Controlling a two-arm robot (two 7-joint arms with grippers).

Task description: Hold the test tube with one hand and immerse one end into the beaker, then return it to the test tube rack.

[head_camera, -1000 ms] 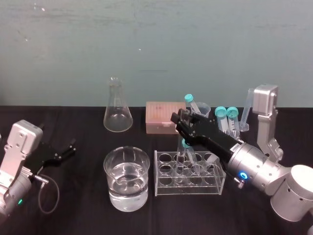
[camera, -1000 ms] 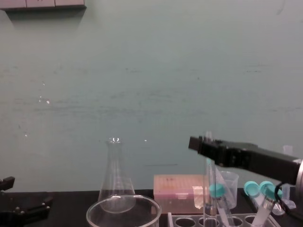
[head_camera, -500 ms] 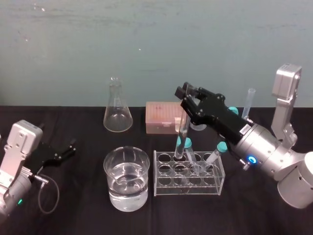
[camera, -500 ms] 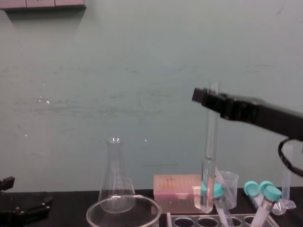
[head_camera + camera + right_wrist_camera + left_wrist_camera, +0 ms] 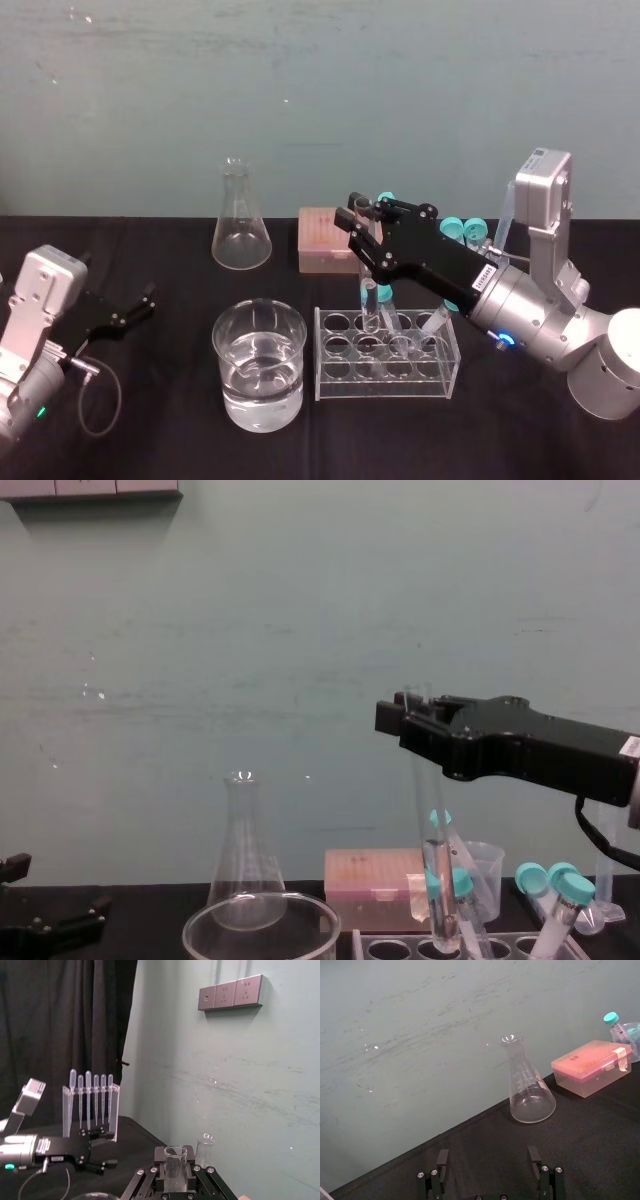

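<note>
The black 2-fingered right end effector (image 5: 366, 222) is clamped on the upper end of the long slim clear glass test tube (image 5: 369, 295), holding it near upright over the pale translucent test tube rack (image 5: 388, 385). The tube's round bottom sits level with the rack's back holes; whether it is inside 1 is unclear. The wide clear glass beaker (image 5: 258, 370), part filled with liquid, stands just left of the rack on the black worktop (image 5: 160, 420). The left end effector (image 5: 143, 302) rests well left of the rack, fingers spread.

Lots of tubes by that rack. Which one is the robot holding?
The tall, uncapped glass test tube, gripped near its top by the right end effector. The teal-capped tubes are shorter and ungripped. The left end effector sits far left.
</note>
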